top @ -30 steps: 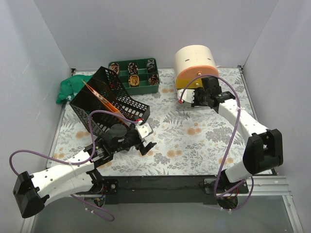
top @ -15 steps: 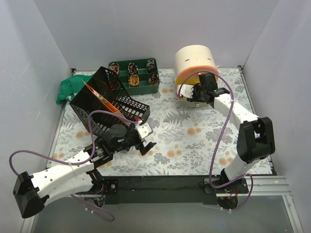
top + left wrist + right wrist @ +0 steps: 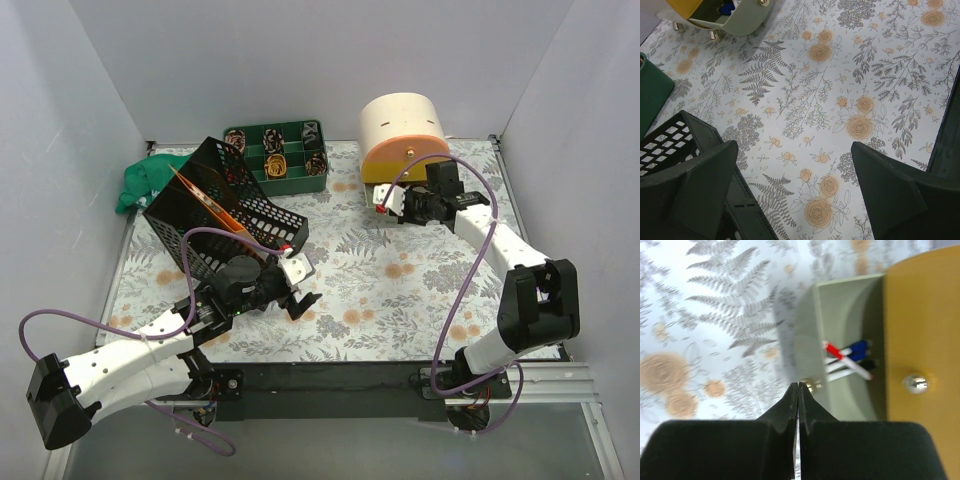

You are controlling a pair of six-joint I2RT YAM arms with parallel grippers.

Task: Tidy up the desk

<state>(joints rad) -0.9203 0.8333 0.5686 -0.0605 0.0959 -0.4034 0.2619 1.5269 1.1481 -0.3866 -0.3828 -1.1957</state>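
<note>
- The left gripper [image 3: 298,292] hovers well above the near part of the desk [image 3: 400,290], its fingers spread wide with nothing between them.
- The desk's floral top runs from the black front rail to the back wall and carries everything here.
- One left finger sits just beside the lower corner of the black mesh rack [image 3: 215,215]. I think a careless sweep or a close here would snag the wire and drag or tip the rack.
- Farther back, the right gripper [image 3: 798,390] is pinched together on nothing. Its tips are just beside a small gold knob [image 3: 812,386] on the open drawer [image 3: 840,325].
- Pens [image 3: 850,360] lie crossed in that drawer. A push from the closed tips could slip off the knob, skew the drawer or jam a pen.
- The round organiser [image 3: 402,125] stands behind it.
- The green tray [image 3: 265,128] and green cloth [image 3: 145,180] lie farthest back.
</note>
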